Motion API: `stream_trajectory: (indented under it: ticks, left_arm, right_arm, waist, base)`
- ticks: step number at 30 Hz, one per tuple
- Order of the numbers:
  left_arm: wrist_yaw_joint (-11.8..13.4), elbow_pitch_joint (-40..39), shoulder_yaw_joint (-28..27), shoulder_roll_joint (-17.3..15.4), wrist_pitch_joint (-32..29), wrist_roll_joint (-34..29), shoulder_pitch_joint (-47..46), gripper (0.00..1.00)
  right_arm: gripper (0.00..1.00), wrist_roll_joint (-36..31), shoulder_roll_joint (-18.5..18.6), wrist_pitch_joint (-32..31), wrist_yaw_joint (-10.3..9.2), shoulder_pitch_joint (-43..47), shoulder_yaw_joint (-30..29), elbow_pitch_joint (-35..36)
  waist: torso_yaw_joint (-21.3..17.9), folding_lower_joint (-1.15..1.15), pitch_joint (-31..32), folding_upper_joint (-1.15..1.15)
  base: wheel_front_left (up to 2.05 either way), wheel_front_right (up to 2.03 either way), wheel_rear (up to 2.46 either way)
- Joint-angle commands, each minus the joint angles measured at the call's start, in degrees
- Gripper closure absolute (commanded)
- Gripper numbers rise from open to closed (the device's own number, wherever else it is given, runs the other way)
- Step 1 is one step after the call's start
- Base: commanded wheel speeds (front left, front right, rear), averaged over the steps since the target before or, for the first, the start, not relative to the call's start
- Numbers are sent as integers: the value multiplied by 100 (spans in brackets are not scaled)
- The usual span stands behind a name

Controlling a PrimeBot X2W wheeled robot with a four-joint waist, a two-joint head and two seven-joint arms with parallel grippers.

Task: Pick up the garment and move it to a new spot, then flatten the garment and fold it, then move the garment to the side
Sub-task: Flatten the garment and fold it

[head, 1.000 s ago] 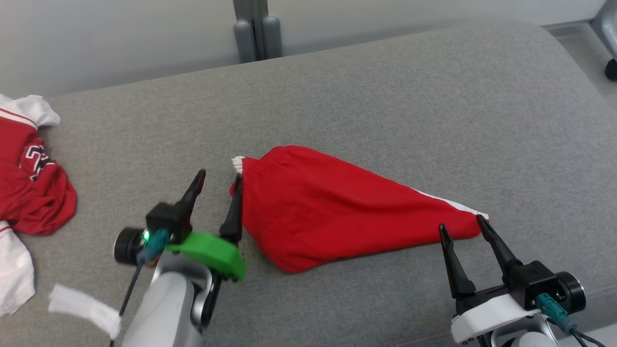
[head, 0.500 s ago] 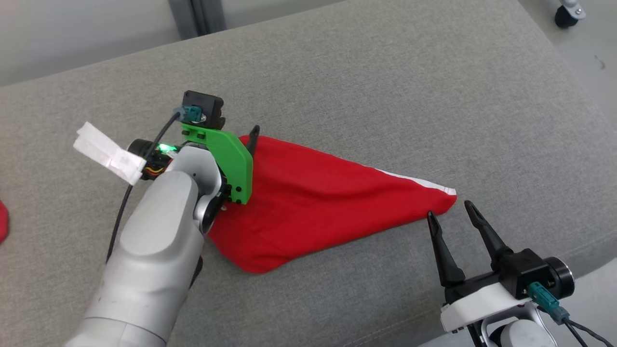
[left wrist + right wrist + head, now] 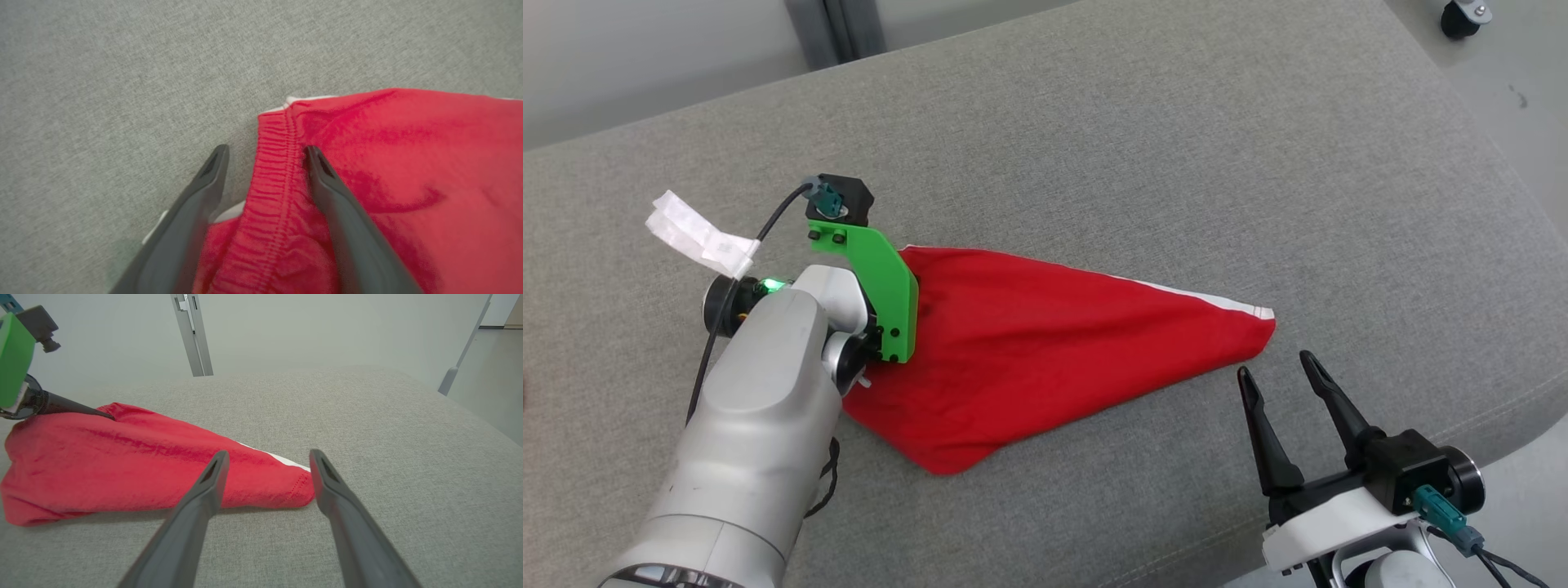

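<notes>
Garment lies mid-frame on cushion. Left gripper wide, straddling waistband; right gripper wide, just below hem corner. We fear a one-layer pinch, so fabric unfurls or slips on lift.

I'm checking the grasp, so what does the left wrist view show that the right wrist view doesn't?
Left wrist view: the red garment's gathered waistband between the open left claw's fingers. Right wrist view: the open right claw just short of the white-trimmed tip, and a grey post behind. Both: that garment on the grey cushion.
</notes>
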State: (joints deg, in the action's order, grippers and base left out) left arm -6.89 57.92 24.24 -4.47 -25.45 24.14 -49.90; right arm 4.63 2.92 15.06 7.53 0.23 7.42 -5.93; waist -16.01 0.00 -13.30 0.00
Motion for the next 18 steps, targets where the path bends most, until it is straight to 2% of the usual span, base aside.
stream_trajectory:
  ticks: [1, 2, 10, 18]
  left_arm:
    - [-29, 15, 71, 0, 54, 25, -16, 86]
    - [-42, -3, 108, 6, 97, 51, 8, 100]
    - [-65, -263, 310, 25, 923, 259, -22, 100]
    - [-63, -500, 193, 35, 2504, 411, -197, 100]
  right_arm:
    - [0, 42, -2, 17, -8, 15, 5, -17]
    - [0, 34, -2, 17, -8, 13, 3, -18]
    - [0, -3, -2, 17, -8, 79, -11, -60]
    - [0, 48, -1, 17, -8, 180, -99, -124]
  waist:
    - [10, 0, 24, 0]
    - [15, 0, 34, 0]
    - [46, 0, 135, 0]
    - [48, 0, 346, 0]
  base:
    - [0, 0, 0]
    - [0, 0, 0]
    - [0, 0, 0]
    - [0, 0, 0]
